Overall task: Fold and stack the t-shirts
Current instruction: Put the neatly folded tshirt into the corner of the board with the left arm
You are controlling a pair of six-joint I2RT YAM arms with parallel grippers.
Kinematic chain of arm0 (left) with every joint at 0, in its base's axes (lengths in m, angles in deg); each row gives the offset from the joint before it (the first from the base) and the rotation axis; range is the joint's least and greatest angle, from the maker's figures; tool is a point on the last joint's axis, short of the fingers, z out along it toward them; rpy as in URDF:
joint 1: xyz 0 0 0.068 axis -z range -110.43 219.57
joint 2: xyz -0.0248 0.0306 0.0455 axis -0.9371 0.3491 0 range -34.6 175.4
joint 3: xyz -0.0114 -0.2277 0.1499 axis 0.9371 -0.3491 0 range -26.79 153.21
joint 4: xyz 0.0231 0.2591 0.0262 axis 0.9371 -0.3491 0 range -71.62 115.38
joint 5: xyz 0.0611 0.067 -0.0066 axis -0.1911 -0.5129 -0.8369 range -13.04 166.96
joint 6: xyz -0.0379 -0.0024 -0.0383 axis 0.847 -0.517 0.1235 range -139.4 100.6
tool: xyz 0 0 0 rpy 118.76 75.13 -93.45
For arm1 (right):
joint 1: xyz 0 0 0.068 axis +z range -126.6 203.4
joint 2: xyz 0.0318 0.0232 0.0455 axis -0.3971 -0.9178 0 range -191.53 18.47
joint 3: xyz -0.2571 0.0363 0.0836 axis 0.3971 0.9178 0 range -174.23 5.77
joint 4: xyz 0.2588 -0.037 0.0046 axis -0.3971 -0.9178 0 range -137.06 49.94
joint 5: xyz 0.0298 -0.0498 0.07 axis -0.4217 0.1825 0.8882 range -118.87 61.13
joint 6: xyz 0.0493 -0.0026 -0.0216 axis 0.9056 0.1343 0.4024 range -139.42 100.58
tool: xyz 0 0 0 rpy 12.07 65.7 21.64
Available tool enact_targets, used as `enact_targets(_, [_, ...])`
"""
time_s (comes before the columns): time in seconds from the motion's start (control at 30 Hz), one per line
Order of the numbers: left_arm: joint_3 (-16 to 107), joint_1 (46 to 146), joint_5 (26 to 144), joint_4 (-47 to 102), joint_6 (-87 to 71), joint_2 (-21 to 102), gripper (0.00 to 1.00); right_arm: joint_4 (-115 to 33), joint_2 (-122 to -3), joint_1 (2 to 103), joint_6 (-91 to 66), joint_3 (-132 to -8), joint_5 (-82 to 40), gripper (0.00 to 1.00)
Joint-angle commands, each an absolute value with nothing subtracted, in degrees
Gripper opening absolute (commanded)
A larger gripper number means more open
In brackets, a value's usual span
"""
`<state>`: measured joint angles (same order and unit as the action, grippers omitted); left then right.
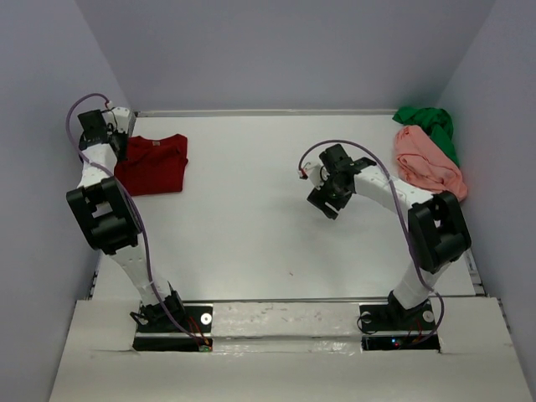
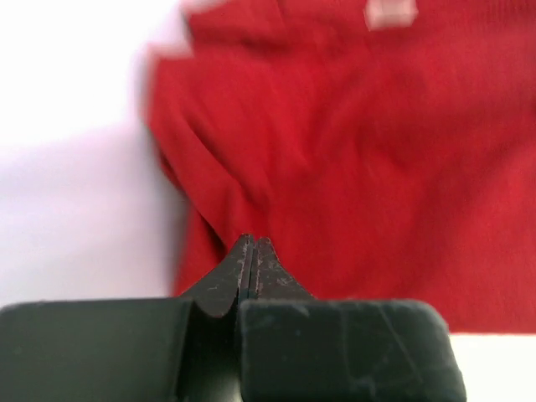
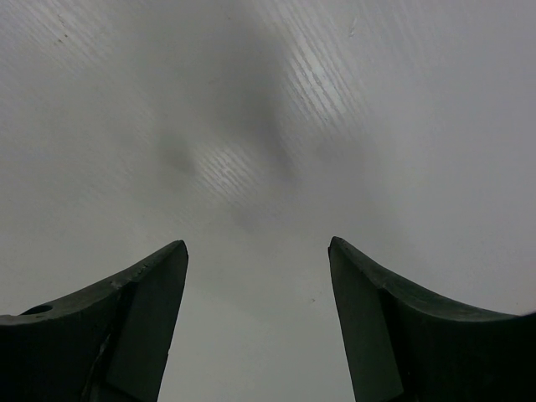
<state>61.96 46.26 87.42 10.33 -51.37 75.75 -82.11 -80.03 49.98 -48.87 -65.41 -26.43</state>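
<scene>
No text, brand, number or sign can be read in any view; the pale neck label (image 2: 390, 12) on the dark red t-shirt (image 2: 352, 167) is blurred.

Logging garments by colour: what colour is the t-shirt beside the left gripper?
Plain red t-shirt; shows best in the left wrist view.

Here's the white table (image 1: 251, 218), a wide, pale top with most of its middle showing bare. Over at the far left corner the dark red t-shirt (image 1: 155, 165) lies spread fairly flat and squarish, its left edge by the table's side. Well apart from it, in the far right corner, the salmon pink t-shirt (image 1: 429, 161) sits crumpled in a heap, touching the bright green t-shirt (image 1: 431, 126) bunched just behind it against the back edge.
</scene>
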Motion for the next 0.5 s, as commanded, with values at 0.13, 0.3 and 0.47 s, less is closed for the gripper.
enact_targets(0.13, [67.9, 46.2, 84.8, 19.9, -48.1, 79.8, 0.0, -84.2, -83.6, 49.6, -47.7, -68.4, -26.1, 0.7])
enact_targets(0.3, [70.7, 46.2, 84.6, 20.0, -47.6, 83.9, 0.0, -86.2, -86.1, 49.6, -47.5, -70.5, -25.8, 0.66])
enact_targets(0.47, [71.0, 46.1, 82.8, 24.2, -47.4, 86.9, 0.0, -88.1, -88.0, 49.6, -47.2, -72.5, -24.6, 0.63])
